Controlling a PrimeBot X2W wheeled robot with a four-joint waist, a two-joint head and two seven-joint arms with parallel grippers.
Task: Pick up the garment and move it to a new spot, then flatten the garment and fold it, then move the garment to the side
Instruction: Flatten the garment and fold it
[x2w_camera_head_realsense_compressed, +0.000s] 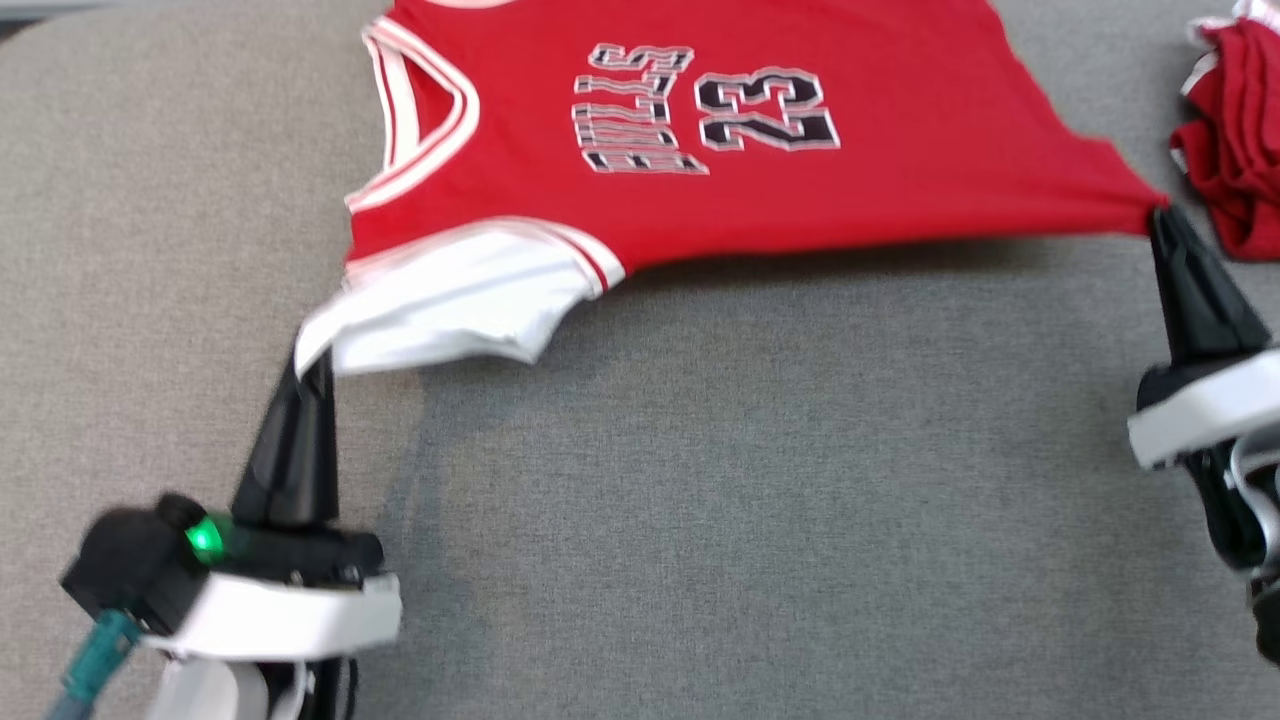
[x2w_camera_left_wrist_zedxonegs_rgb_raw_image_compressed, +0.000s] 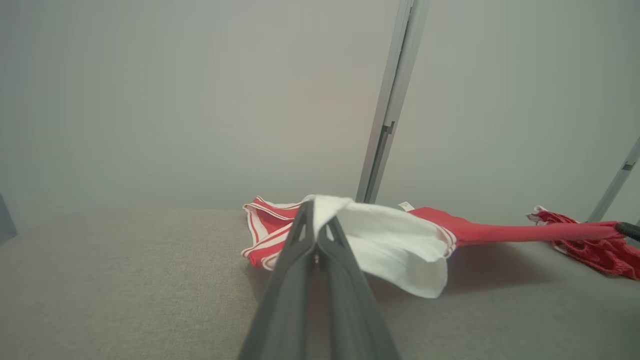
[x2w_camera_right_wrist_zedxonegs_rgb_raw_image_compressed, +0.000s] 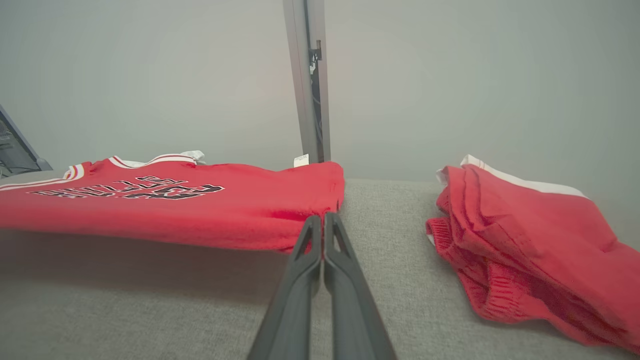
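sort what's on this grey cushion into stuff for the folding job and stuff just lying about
In the job:
- red white-sleeved jersey with white trim and a black 23
- left gripper, shut on its white sleeve
- right gripper, shut on its red corner

Lying about:
- bunched red knit garment with a white edge, on the robot's right
- grey metal post, behind the cushion

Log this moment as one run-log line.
left end effector: shut on jersey, white corner | right end effector: shut on jersey, red corner | near edge: lifted, taut | red pile: right, apart
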